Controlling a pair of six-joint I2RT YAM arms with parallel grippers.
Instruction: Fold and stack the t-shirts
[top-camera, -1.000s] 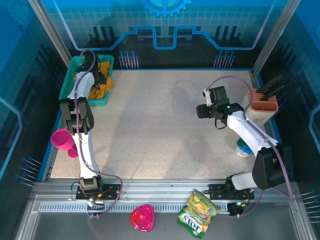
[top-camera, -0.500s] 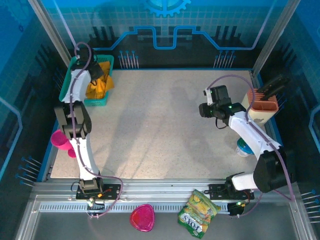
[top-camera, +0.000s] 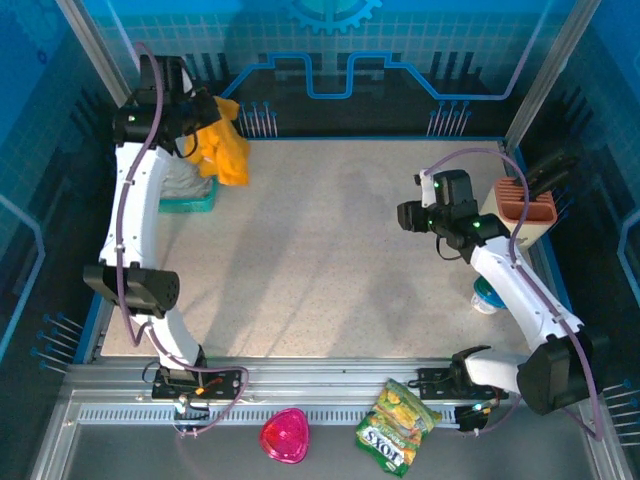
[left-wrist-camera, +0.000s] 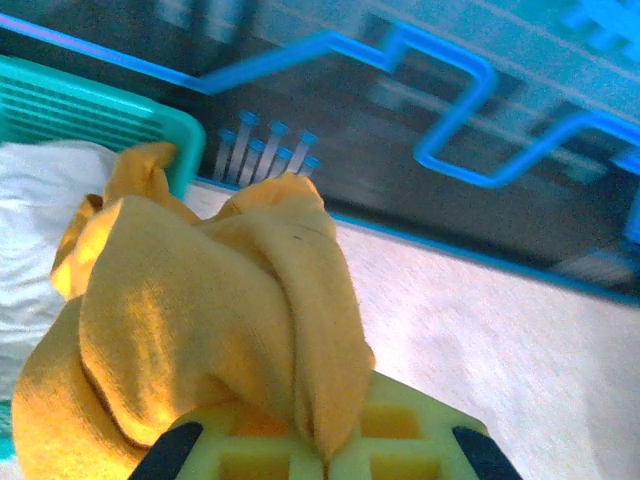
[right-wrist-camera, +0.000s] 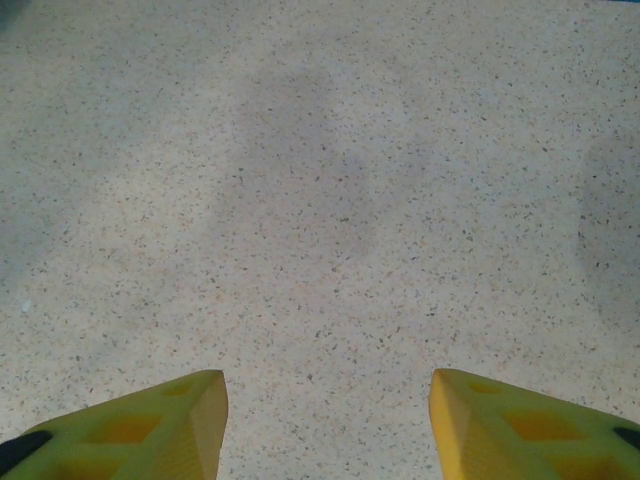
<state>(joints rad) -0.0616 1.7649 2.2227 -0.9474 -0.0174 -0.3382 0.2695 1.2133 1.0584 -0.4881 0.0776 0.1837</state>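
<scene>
The left gripper (top-camera: 196, 118) is clamped shut on the t-shirt (top-camera: 226, 150), with a fold of the orange cloth pinched between its jaws. In the left wrist view the shirt bulges out ahead of the fingertips (left-wrist-camera: 200, 440) as a crumpled bundle, no sleeve or hem laid out flat.

From this gripper the shirt hangs straight down and slightly toward the middle of the table (top-camera: 320, 260). Its long axis is the drooping vertical one, from the pinch to the loose bottom end. It is in the air, held above and just beside the green basket (top-camera: 190, 203), which lies under and behind the gripper; a white cloth (left-wrist-camera: 40, 210) lies in the basket below the bundle. I cannot tell whether the lowest fold clears the basket rim.

The right gripper (right-wrist-camera: 328, 410) has its jaws apart with nothing between them, and it points down at bare table. The shirt lies well apart from it, far off to its left and farther from the arm bases.

So the left arm is the one in charge of the shirt. The next move probably calls for carrying the bundle away from the basket, toward the open table between the two grippers. There the right gripper could reach a free edge.
</scene>
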